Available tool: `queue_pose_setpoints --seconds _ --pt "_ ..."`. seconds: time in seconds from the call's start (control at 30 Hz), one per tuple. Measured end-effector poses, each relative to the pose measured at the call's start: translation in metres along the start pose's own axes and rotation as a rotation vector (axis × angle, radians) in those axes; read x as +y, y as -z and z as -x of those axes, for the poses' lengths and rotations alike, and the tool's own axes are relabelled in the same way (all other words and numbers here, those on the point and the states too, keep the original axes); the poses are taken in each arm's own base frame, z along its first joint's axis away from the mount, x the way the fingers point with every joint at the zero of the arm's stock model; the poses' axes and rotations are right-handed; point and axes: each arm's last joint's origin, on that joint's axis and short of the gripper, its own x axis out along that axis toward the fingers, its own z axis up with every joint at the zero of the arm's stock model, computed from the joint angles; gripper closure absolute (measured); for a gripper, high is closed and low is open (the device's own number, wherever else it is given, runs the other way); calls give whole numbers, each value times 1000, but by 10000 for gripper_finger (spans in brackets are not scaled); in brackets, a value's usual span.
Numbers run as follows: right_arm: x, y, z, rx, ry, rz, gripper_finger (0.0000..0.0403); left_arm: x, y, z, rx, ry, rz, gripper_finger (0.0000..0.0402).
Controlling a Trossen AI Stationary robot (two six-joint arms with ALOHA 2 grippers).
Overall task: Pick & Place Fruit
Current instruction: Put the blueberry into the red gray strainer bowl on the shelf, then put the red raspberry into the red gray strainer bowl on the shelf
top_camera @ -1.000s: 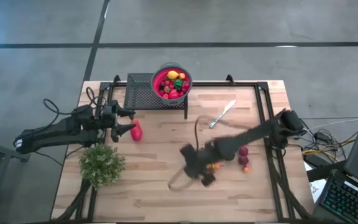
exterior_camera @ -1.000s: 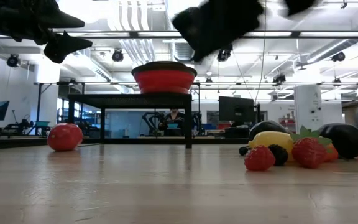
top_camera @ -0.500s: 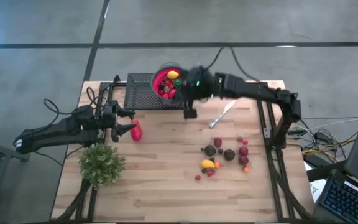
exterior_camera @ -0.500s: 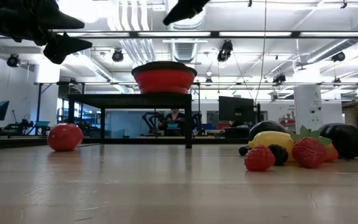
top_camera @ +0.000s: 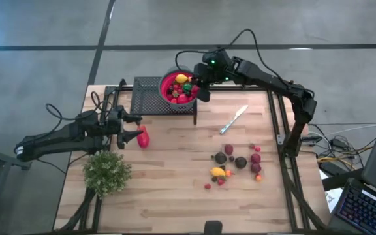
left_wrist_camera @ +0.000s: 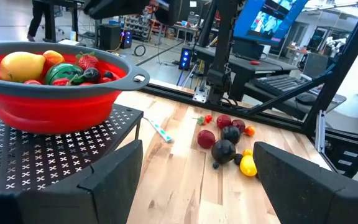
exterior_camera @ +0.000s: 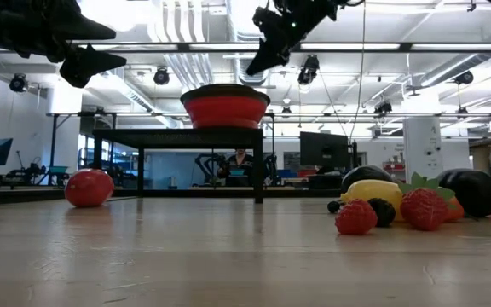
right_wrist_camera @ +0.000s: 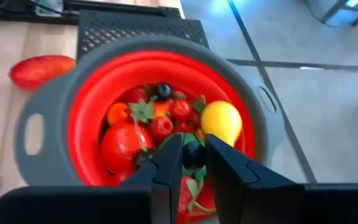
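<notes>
A red bowl with a grey rim [right_wrist_camera: 48, 112] stands on a black mesh rack [top_camera: 147, 96] at the table's far edge and holds several toy fruits. My right gripper [right_wrist_camera: 193, 146] hangs over the bowl, shut on a small dark fruit. More fruit [top_camera: 235, 163] lies loose on the wood at the right middle. One larger red piece [top_camera: 143, 137] rests on the table by my left gripper [top_camera: 134, 128]. That gripper is open and level at the left, touching nothing. My right gripper pinches a small dark round fruit [right_wrist_camera: 193, 157] between its two fingers. The fingers slant downward over the bowl's right side. The fruit is lifted clear of the table, above the fruits lying in the bowl.
A silver knife [top_camera: 234, 119] lies on the wood right of the rack. A bushy green plant [top_camera: 107, 171] stands at the near left. Bare wood lies along the near edge. The room beyond holds screens and stands.
My right gripper has risen from the loose fruit at the table's right middle and swung toward the far edge. It now hangs over the red bowl, and its wrist has rolled on the way. The loose fruits it covered show again.
</notes>
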Motion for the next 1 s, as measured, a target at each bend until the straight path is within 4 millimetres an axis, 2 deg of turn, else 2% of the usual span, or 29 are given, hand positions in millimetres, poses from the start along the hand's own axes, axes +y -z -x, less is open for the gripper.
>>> queue_pose_setpoints --seconds 0.27,0.6,0.73,1.0 --pt "-2 3 -5 -1 5 -22 308 0 0 0 0 0 0 90" --pt "0 2 -4 3 0 -58 240 0 0 0 0 0 0 90" --pt "13 0 0 21 -32 -27 218 0 0 0 0 0 0 90" --pt "63 -10 12 56 -150 109 208 0 0 0 0 0 0 90"
